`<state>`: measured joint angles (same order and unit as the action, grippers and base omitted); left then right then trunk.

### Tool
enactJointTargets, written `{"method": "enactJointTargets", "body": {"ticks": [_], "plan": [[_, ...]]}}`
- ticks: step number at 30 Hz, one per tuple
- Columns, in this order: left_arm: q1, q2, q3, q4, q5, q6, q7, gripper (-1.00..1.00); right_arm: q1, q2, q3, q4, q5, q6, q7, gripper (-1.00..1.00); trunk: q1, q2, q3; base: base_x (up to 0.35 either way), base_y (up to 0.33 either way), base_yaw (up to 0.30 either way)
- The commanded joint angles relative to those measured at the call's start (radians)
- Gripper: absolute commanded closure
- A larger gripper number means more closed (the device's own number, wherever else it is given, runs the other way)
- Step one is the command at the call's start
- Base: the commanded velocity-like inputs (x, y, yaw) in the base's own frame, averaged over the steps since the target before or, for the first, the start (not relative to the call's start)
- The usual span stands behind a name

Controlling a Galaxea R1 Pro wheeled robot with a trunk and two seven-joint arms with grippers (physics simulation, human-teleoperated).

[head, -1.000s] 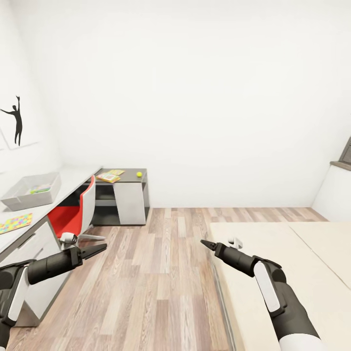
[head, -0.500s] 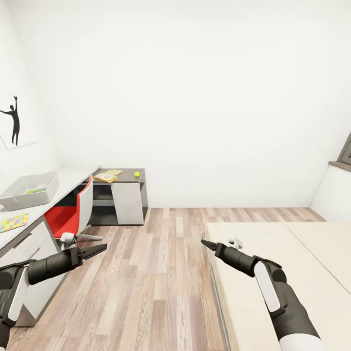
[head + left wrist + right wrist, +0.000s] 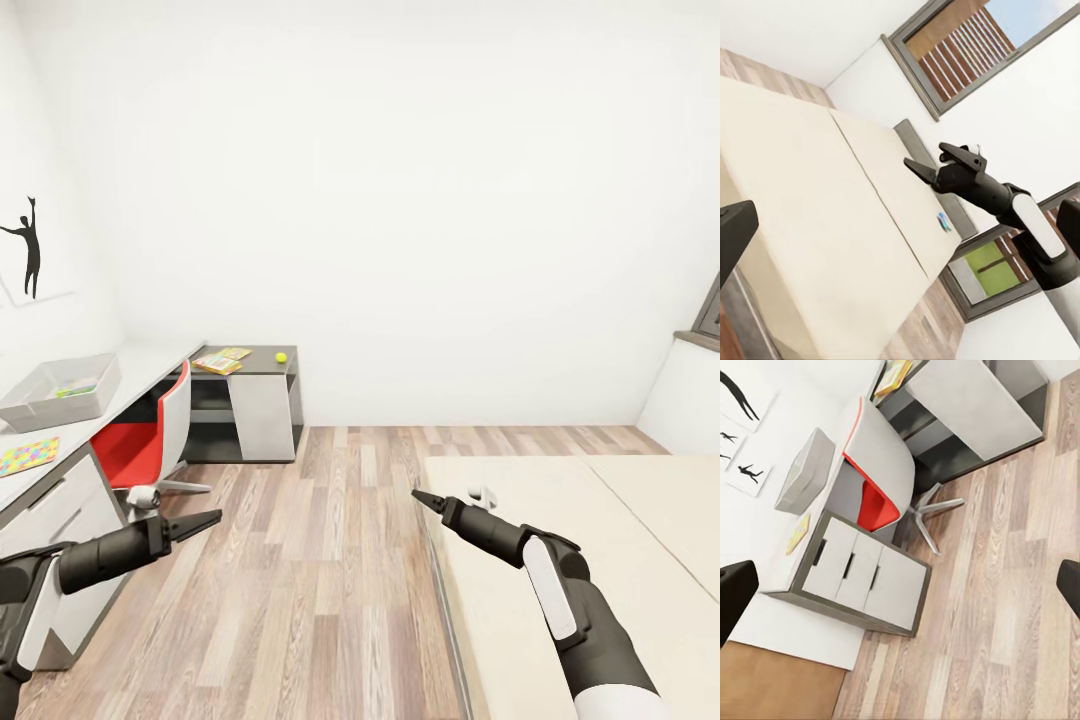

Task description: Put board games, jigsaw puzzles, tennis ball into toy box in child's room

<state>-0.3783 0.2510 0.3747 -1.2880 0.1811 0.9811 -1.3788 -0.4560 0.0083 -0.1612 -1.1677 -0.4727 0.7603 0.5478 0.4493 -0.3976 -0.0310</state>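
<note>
Left hand (image 3: 205, 521) dipped slightly | both hands empty, both wide open | toy box (image 3: 60, 389) on desk (image 3: 150, 365) lies forward-left, nearer left hand

Open wood floor (image 3: 330, 560) down the middle between counter (image 3: 150, 365) and bed (image 3: 600, 560), red chair (image 3: 150, 435) tucked against the counter's edge with its legs splayed onto the floor, bare bed top free to reach over, left arm over open floor, right arm over the bed's edge.

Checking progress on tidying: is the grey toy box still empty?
Not empty. The shallow light-grey toy box on the pale desk already holds something small and multicoloured; what it is cannot be told.
</note>
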Motion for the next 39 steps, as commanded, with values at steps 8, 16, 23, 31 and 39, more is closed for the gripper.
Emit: {"method": "enactJointTargets", "body": {"ticks": [8,16,23,31,39], "plan": [[0.003,0.002,0.0,-0.002,0.002,0.01,-0.003,-1.0,-0.001,0.0,-0.004,0.0,-0.001,0.007,0.01,-1.0,0.001,-0.002,-0.002,0.0,0.0,0.0],[0.004,0.001,-0.003,-0.003,0.003,0.01,-0.003,-1.0,-0.001,0.001,-0.004,0.003,-0.001,0.005,0.011,-1.0,0.001,-0.002,-0.002,0.0,-0.017,0.0],[0.004,0.0,-0.003,-0.005,0.003,0.01,-0.003,-1.0,-0.001,0.001,-0.004,0.007,-0.002,0.005,0.011,-1.0,0.001,-0.002,-0.002,0.0,-0.187,0.0],[0.004,0.0,-0.004,-0.005,0.004,0.01,-0.003,-1.0,-0.001,0.002,-0.003,0.008,-0.003,0.005,0.011,-1.0,0.001,-0.002,-0.002,0.0,-0.062,0.0],[0.004,0.001,-0.004,-0.005,0.004,0.01,-0.003,-1.0,-0.001,0.002,-0.002,0.008,-0.003,0.005,0.011,-1.0,0.001,-0.002,-0.002,0.0,-0.126,0.0]]}}
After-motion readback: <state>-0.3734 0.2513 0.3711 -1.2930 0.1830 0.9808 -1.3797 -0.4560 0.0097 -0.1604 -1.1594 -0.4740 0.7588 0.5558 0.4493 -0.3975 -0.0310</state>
